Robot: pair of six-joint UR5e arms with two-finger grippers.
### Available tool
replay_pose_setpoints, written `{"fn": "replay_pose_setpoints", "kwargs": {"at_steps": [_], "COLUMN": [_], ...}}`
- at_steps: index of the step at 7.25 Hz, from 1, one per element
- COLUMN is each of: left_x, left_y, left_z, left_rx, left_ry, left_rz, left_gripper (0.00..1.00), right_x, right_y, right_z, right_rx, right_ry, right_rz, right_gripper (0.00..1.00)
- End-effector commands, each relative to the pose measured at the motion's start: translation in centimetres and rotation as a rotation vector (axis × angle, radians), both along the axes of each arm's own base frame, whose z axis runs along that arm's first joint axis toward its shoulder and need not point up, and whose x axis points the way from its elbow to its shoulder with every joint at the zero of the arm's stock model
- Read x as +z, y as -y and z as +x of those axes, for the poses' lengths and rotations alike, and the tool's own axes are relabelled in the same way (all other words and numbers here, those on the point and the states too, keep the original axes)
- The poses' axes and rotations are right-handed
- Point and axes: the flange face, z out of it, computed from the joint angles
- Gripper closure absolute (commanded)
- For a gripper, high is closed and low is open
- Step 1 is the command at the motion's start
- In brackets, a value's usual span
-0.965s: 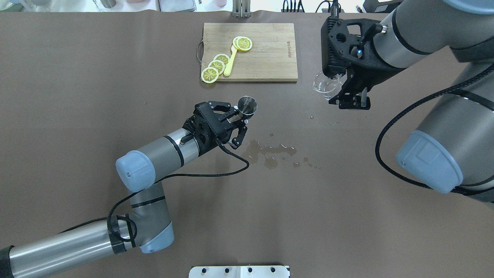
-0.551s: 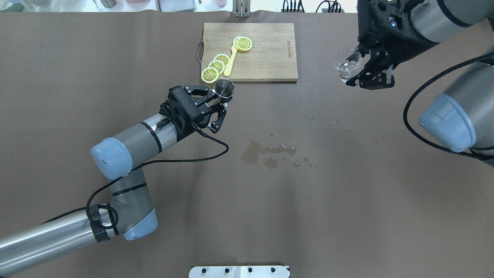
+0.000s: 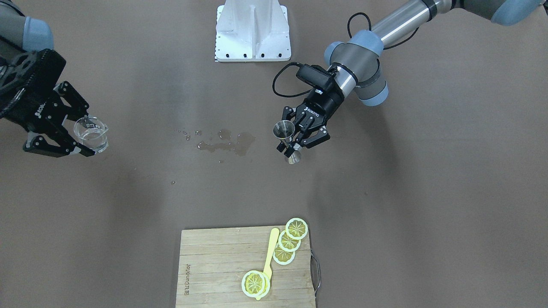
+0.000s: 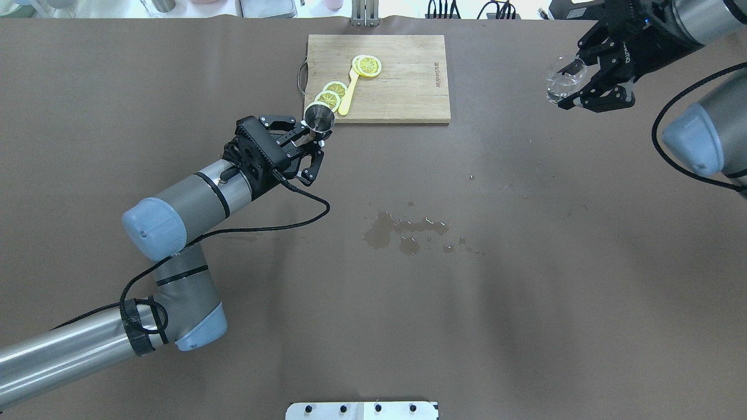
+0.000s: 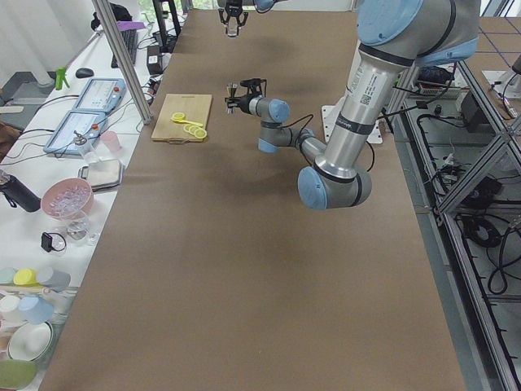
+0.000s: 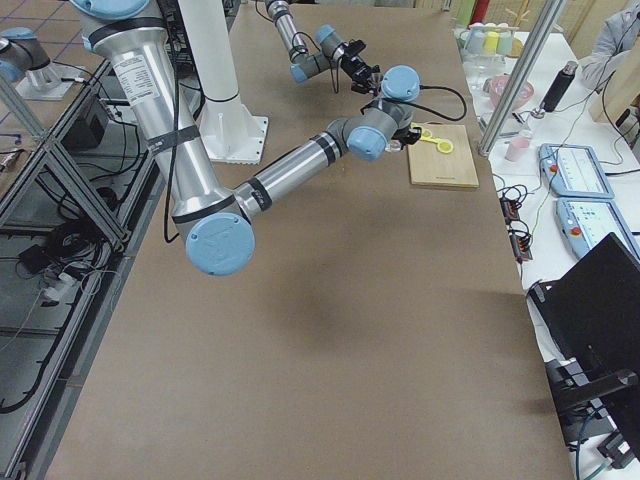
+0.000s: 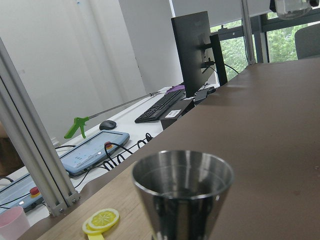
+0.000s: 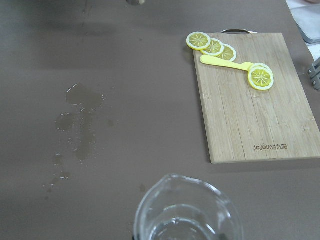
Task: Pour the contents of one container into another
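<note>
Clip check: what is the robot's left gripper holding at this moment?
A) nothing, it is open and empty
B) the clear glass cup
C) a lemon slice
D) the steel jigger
D: the left gripper is shut on the steel jigger, near the cutting board's corner, while the clear glass cup is in the right gripper.
</note>
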Motion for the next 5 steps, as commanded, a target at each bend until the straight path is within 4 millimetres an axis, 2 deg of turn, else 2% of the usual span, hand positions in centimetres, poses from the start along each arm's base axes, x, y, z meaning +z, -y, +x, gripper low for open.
{"fn": "replay_pose_setpoints", "kwargs": {"at_steps": [1,2,3,4,5], "left_x": [0.6,1.8,2.6,2.9,2.0], "left_y": [1.0,1.4,2.2,2.3,2.0], "left_z": [-0.8,-1.6,-3.1,-3.8,-4.6], "left_rx": [-0.032,-0.056,-0.097,-0.151,-0.167], "left_ry": [0.01,0.023,0.026,0.014,-0.009], "left_rz": [-0.004,-0.017,-0.031,-0.044,-0.038], "left_gripper": [1.0,1.0,1.0,1.0,1.0], "right_x": [6.9,8.8,11.4,14.2,15.8], "right_y": [1.9,2.0,2.4,2.6,2.3], "right_z": [0.7,0.6,0.3,0.2,0.2], "right_rx": [-0.028,-0.038,-0.045,-0.055,-0.049], "right_ry": [0.055,0.076,0.092,0.104,0.128], "right_rz": [0.022,0.046,0.055,0.065,0.048], "right_gripper": [1.0,1.0,1.0,1.0,1.0]}}
